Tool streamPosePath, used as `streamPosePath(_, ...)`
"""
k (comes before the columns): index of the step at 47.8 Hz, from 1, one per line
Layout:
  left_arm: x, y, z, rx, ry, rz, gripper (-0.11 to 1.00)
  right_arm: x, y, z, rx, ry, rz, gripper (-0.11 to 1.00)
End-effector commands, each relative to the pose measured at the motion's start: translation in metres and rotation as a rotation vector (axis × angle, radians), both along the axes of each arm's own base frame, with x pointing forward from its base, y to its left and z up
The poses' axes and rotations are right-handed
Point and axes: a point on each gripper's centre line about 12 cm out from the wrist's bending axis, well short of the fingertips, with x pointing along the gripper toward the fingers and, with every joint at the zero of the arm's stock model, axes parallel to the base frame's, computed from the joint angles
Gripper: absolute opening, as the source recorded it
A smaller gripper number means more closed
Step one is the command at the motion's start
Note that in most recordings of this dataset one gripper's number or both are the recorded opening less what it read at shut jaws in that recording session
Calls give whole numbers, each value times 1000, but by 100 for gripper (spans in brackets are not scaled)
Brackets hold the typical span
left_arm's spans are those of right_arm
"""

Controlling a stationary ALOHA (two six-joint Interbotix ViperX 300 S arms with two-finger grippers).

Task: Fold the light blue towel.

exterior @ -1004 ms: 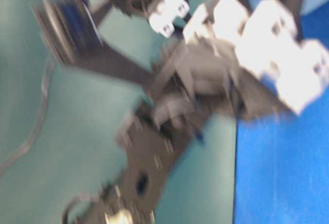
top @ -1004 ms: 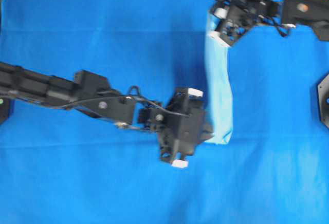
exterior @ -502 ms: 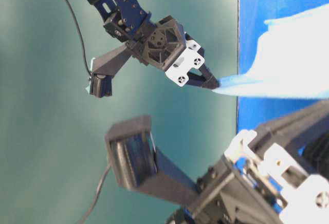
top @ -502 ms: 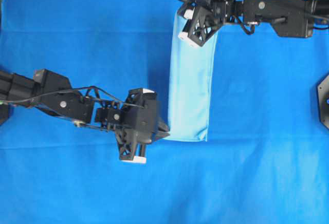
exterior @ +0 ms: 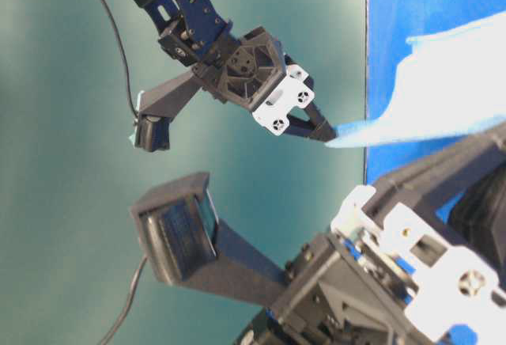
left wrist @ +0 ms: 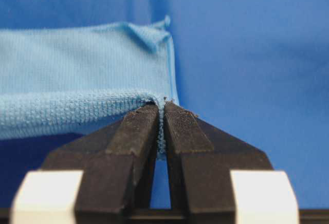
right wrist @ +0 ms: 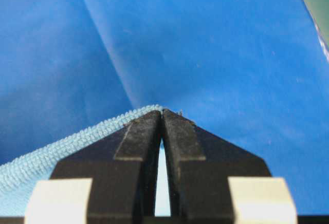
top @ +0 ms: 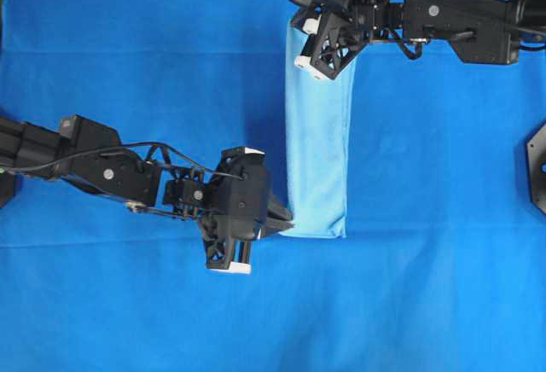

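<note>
left pincer (left wrist: 161,112) pinching light blue towel (top: 317,146) corner, right pincer (right wrist: 162,116) seemingly clamped on its far corner

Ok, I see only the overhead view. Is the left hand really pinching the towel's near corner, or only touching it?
Observer: Pinching. The left wrist view shows the left hand closed on the hem of the light blue towel, with the hem between its tips.
Operator: And the right hand, at the far end?
Observer: In its wrist view the right hand is shut, with the towel's edge caught at the very tips.
</note>
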Motion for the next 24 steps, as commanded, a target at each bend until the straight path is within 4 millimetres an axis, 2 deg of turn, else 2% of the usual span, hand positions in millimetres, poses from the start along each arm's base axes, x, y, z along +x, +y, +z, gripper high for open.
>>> streamPosePath(1,9,-3,17,-5,-55,-6,17,5,3,13,-29,-44,38,4)
streamPosePath(3,11,-2,18,-5,-60,-3,28,5,3,13,-37,-43,49,14)
streamPosePath(8,10,0,17,0,-48,-1,60,4,2,12,-44,-30,50,47)
streamPosePath(11,6,2,16,3,-22,0,73,3,2,11,-42,-14,40,61)
streamPosePath(15,0,3,20,6,18,2,80,0,1,11,-46,4,31,57)
streamPosePath(18,-6,3,28,8,48,0,79,-2,2,14,-54,15,31,54)
streamPosePath(24,-20,6,51,15,75,-5,78,-7,11,27,-66,-7,45,55)
